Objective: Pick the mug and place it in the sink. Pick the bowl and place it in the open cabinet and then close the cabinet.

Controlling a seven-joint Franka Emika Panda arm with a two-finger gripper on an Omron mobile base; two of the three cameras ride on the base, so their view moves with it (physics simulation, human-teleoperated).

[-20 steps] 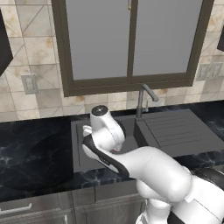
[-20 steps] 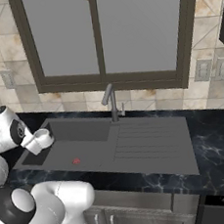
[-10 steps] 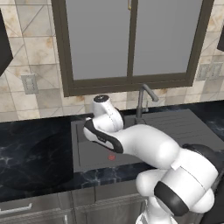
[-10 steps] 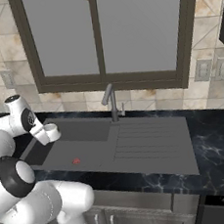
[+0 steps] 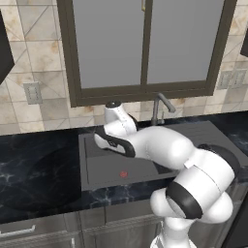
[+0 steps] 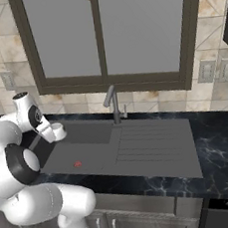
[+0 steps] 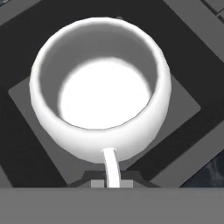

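The small white mug (image 7: 101, 94) hangs upright above the left part of the dark grey sink (image 6: 92, 151), near its back left corner. My gripper (image 7: 108, 178) is shut on the mug's thin handle. From the right base view the mug (image 6: 58, 131) sits just right of my hand, with the gripper (image 6: 51, 133) on its left side. In the left base view my white hand (image 5: 116, 121) stands over the sink (image 5: 104, 167) and hides the mug. The bowl is out of view.
A curved faucet (image 6: 114, 103) stands at the back middle of the sink, just right of the mug. The ridged drainboard (image 6: 150, 141) lies to the right. A red drain mark (image 6: 77, 164) shows on the basin floor. Black marble counter (image 5: 34, 164) surrounds the sink, below a window.
My arm has swung the mug rightward from the sink's left rim to over the basin, a little nearer the back wall. The gripper stayed shut on the handle.
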